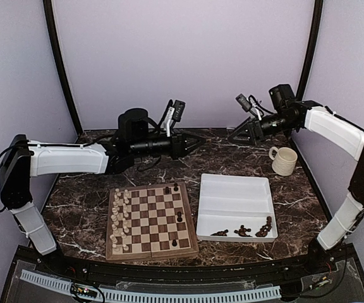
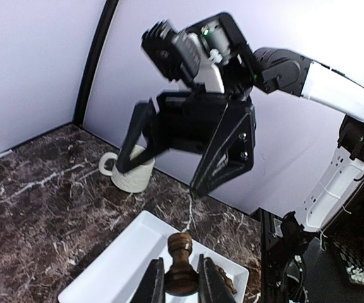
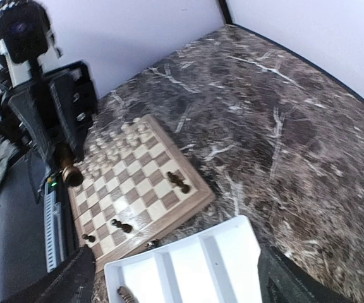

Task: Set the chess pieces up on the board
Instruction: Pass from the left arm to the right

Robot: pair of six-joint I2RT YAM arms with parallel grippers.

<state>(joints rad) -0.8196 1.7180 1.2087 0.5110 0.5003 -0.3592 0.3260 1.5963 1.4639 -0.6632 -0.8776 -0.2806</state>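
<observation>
A dark turned piece (image 2: 181,268) lies level, pinched at its stem between the narrowed fingers of the left gripper (image 2: 181,284), its round head ahead of them. Only the wrist views show it (from the top it is too small to tell). That gripper hangs in the air, farther back than the board (image 1: 150,221), which is checkered wood with a brown frame. Cream pieces (image 1: 120,218) line the board's left side and four dark pieces (image 1: 180,216) dot its right half. Just right lies a white tray (image 1: 232,202) with more dark men (image 1: 242,231) at its near edge. The right gripper (image 2: 163,177) gapes wide and empty, near a cream mug (image 1: 284,161) on the marbled table (image 1: 232,158).
</observation>
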